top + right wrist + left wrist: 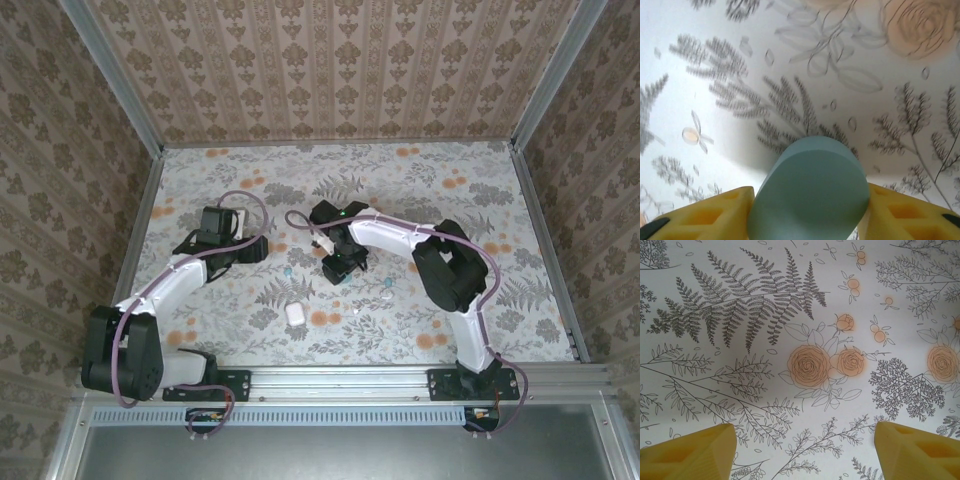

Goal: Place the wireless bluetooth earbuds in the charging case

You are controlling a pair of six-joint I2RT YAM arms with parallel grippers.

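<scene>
A teal charging case, rounded and closed, sits between the yellow fingers of my right gripper. Both pads press its sides just above the floral tabletop. From above, that gripper hangs near the table's middle and covers the case. A tiny teal earbud lies to its left. Two more small earbuds lie to its right, teal and whitish. My left gripper is open over bare cloth, with nothing between its fingers. From above it stands at the left.
A white charging case lies closed on the cloth nearer the front, with another small whitish piece to its right. Patterned walls and a metal frame enclose the table. Purple cables loop over both arms.
</scene>
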